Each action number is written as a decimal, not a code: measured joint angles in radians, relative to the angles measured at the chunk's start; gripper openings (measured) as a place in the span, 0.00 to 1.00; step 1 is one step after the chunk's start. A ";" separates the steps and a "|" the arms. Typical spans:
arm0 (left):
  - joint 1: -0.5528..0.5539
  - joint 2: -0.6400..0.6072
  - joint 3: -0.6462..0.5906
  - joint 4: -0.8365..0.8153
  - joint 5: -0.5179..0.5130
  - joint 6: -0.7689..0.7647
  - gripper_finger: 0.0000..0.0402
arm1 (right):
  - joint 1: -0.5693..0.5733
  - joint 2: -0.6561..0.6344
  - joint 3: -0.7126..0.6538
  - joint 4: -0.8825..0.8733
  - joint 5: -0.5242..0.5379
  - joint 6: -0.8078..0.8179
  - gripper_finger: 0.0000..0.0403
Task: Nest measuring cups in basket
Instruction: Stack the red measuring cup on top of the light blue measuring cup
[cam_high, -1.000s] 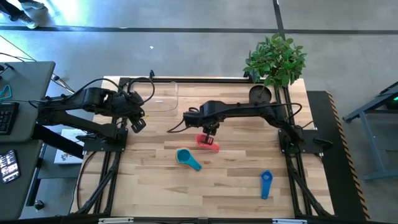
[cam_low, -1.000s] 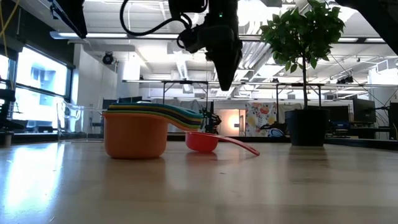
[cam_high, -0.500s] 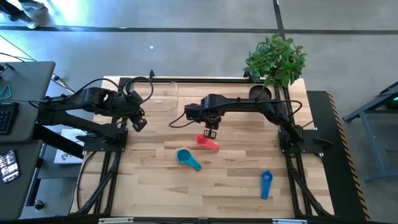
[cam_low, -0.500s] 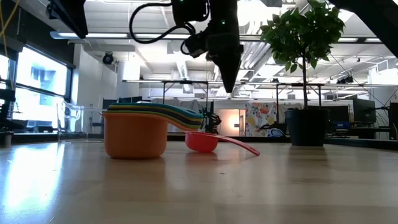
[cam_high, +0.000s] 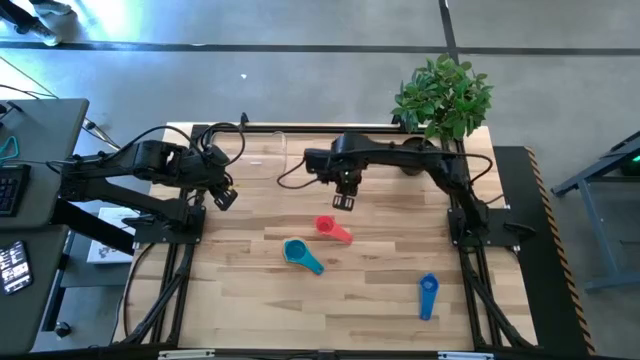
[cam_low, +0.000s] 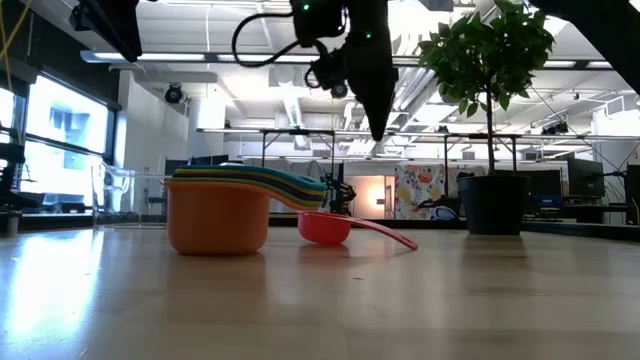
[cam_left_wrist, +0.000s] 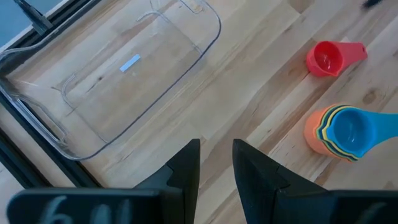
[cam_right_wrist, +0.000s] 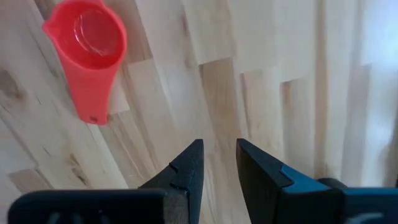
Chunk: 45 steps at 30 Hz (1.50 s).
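The red measuring cup (cam_high: 333, 229) lies alone on its base mid-table, and the right wrist view shows it (cam_right_wrist: 87, 37) too. A nested stack, teal cup on top (cam_high: 300, 254) and orange bowl at the bottom (cam_low: 218, 215), stands nearer the table's near edge. A blue cup (cam_high: 427, 296) lies by the near right. The clear basket (cam_high: 262, 150) sits at the far left and holds nothing (cam_left_wrist: 134, 81). My right gripper (cam_high: 343, 200) hangs part open, high above the table on the far side of the red cup. My left gripper (cam_high: 222, 195) waits part open beside the basket.
A dark plant pot with a leafy plant (cam_high: 454, 100) stands at the far right corner, close behind my right arm. Bare wood lies between the basket and the cups. A desk with a keyboard stands off the table's left side.
My right gripper has drawn back from high above the red cup toward the table's far edge. The red cup and the stack have stayed where they were.
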 joint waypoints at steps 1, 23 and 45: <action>0.000 0.000 0.000 0.000 0.000 -0.001 0.21 | -0.005 -0.014 0.000 0.001 0.000 0.000 0.22; 0.000 0.000 0.000 0.001 -0.008 0.000 0.21 | -0.020 -0.520 -0.575 0.496 -0.089 0.157 0.22; 0.000 0.000 0.000 0.052 -0.009 -0.008 0.21 | 0.097 -0.596 -0.923 1.094 -0.161 0.237 0.25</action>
